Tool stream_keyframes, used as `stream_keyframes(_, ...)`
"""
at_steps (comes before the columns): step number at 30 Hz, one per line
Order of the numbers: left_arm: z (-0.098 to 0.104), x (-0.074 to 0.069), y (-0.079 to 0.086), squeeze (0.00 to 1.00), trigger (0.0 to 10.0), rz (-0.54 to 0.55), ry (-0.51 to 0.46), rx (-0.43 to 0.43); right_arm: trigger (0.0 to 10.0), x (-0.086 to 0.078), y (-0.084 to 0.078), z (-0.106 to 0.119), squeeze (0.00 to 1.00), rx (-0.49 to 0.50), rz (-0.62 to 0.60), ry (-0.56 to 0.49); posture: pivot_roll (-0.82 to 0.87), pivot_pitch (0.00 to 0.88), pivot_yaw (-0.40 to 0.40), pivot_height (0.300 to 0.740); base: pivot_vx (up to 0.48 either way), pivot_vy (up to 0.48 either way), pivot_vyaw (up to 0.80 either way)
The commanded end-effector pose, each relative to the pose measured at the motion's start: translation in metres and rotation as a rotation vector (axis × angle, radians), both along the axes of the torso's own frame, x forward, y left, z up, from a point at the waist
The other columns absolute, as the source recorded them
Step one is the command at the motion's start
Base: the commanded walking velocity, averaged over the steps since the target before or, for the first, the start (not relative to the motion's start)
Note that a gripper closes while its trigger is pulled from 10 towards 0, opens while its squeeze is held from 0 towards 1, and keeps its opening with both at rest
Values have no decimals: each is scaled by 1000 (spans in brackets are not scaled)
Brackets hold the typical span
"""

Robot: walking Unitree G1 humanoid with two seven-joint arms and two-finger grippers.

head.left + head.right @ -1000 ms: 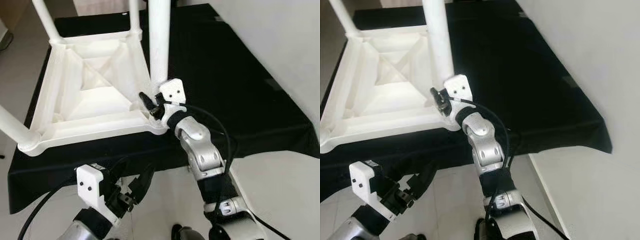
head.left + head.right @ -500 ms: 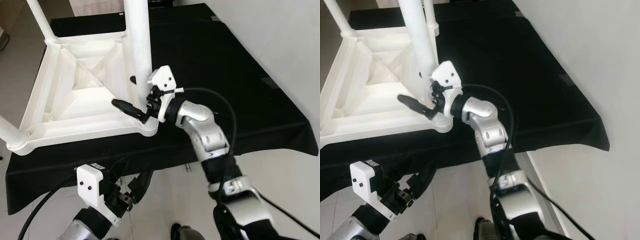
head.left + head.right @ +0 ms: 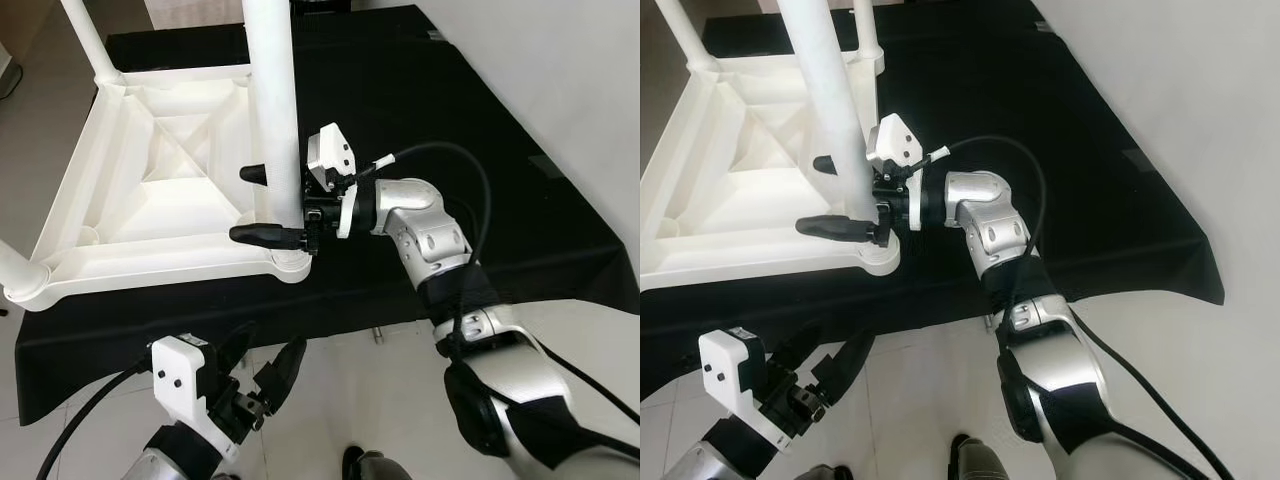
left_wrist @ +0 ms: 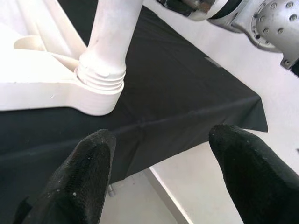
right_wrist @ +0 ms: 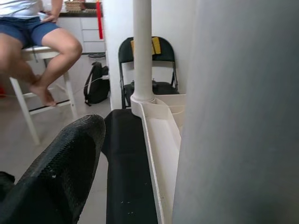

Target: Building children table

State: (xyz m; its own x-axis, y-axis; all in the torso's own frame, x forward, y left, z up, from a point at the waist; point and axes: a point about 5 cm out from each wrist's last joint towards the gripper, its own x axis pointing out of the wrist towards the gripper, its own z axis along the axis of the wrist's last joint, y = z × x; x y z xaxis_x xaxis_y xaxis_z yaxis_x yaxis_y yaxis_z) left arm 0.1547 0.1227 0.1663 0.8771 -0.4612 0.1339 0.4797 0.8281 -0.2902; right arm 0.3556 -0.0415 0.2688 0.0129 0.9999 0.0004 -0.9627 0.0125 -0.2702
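Now, table: the white plastic children's table (image 3: 170, 190) lies upside down on the black-draped bench (image 3: 450, 120), its ribbed underside facing up.
Hollow underside: the tray-like underside holds only its own moulded ribs, as far as I can see.
Leg: one white leg (image 3: 272, 100) stands upright in the near corner socket (image 4: 96, 88), threads showing at its base; other legs stand at the far and left corners.
Right gripper: my right gripper (image 3: 268, 203) reaches in from the right at the base of that leg, one black finger on each side of it. I cannot tell whether the fingers press the leg or just straddle it.
Left gripper: my left gripper (image 3: 262, 360) hangs low before the bench edge, fingers spread wide, holding nothing.
Surface and room: black cloth covers the bench; pale tiled floor (image 3: 340, 400) below, white wall (image 3: 560, 70) to the right.
Beyond: past the table a person sits on a white stool (image 5: 28, 56), with a dark folding chair (image 5: 163, 60) and a black backpack (image 5: 97, 84) on the floor.
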Motion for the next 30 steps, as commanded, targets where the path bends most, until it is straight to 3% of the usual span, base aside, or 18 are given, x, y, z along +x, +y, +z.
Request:
stream_keyframes(1,1,-4,0,0,10000,-10,-2,4,0,-2,3,-3,0,-28,74,13,46,233,-29,740,0,0,0)
stream_keyframes(10,0,-4,0,0,10000,-4,-1,3,0,1,-2,-2,0,-40,96,19,42,232,-35,740,0,0,0)
stream_keyframes(17,0,-3,0,0,10000,1,-8,0,0,6,-13,-5,0,0,28,2,35,224,-38,740,0,0,0)
stream_keyframes(18,1,-2,0,0,10000,1,-10,-1,0,6,-16,-8,0,17,-48,-14,24,222,-42,740,0,0,0)
stream_keyframes(19,1,-2,0,0,10000,1,-10,-1,0,6,-16,-8,0,17,-48,-14,24,222,-42,740,0,0,0)
stream_keyframes(20,1,-2,-1,0,10000,1,-13,-3,0,4,-19,-15,0,50,-209,-8,20,220,-48,740,0,0,0)
stream_keyframes(21,1,-2,-1,0,10000,1,-13,-3,0,4,-19,-15,0,50,-209,-8,20,220,-48,740,0,0,0)
stream_keyframes(23,1,-2,-1,0,10000,0,-14,-4,0,1,-16,-23,0,76,-342,24,19,220,-49,740,0,0,0)
stream_keyframes(25,1,-2,0,0,10000,1,-15,-3,0,0,-5,-43,0,28,-724,-14,8,222,-50,740,0,0,0)
stream_keyframes(26,2,-1,0,0,10000,2,-16,-4,0,-19,8,-57,0,47,-811,49,0,225,-43,740,0,0,0)
stream_keyframes(27,2,-1,0,0,10000,2,-16,-4,0,-19,8,-57,0,47,-811,49,0,225,-43,740,0,0,0)
stream_keyframes(28,2,-1,1,0,10000,3,-17,-5,0,-33,15,-64,0,69,-861,106,0,225,-43,740,0,0,0)
stream_keyframes(29,3,0,0,0,10000,3,-18,-4,0,-46,27,-66,0,95,-837,128,6,231,-44,740,0,0,0)
stream_keyframes(30,3,0,0,0,10000,3,-18,-4,0,-46,27,-66,0,95,-837,128,6,231,-44,740,0,0,0)
